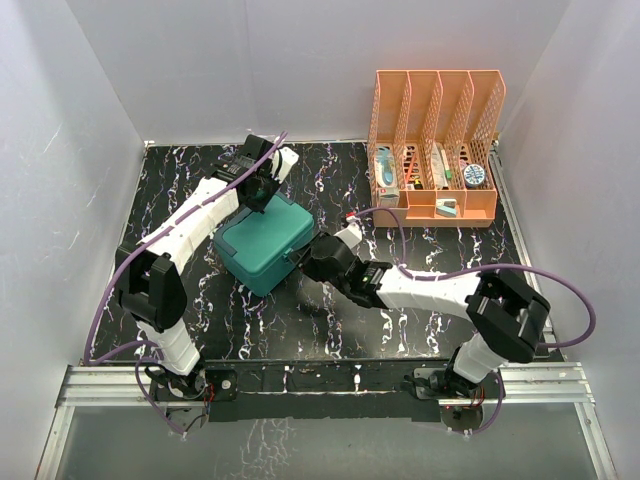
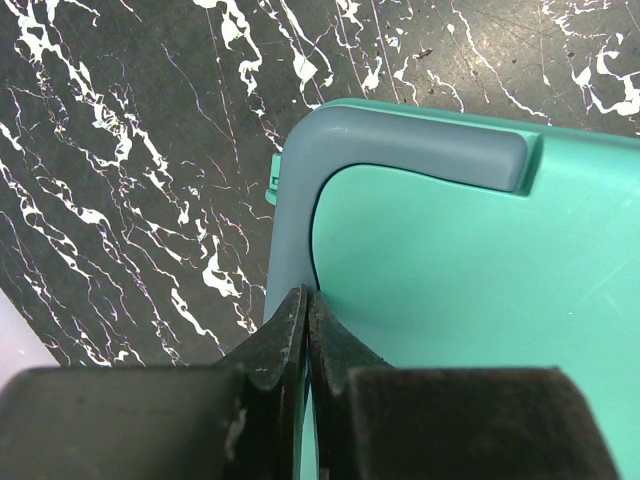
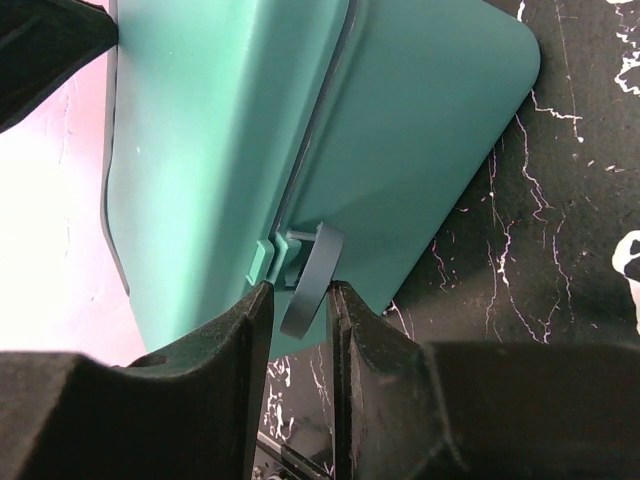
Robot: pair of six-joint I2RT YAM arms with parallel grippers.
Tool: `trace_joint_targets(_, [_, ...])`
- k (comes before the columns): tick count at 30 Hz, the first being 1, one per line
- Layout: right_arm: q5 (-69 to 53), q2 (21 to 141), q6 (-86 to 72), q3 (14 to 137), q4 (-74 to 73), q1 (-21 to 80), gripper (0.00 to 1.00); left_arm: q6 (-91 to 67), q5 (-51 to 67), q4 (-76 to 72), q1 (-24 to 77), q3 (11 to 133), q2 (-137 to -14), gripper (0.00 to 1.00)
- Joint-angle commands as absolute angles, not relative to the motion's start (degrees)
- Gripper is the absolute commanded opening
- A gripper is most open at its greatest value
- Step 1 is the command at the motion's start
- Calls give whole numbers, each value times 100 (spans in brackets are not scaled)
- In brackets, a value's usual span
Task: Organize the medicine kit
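Left of orange rack (image 1: 435, 150), teal medicine kit (image 1: 262, 245)

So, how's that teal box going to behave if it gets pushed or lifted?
The medicine kit looks like rigid moulded plastic, so it should keep its shape. Low and flat-bottomed on the smooth tabletop, it would probably slide rather than tip. The thin latch seems the likeliest part to flex.

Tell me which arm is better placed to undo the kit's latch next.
Right, likely. Its jaws flank the grey latch on the front of the medicine kit; the left arm has shut jaws over a far corner of the lid.
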State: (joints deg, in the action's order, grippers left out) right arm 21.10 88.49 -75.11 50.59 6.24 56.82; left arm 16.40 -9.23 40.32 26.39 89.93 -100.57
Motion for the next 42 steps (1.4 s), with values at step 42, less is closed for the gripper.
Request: trace_joint_targets(42, [2323,8737,-7295,5640,934,5651,29,1487,-187,5032,2847,8481,-10987,0])
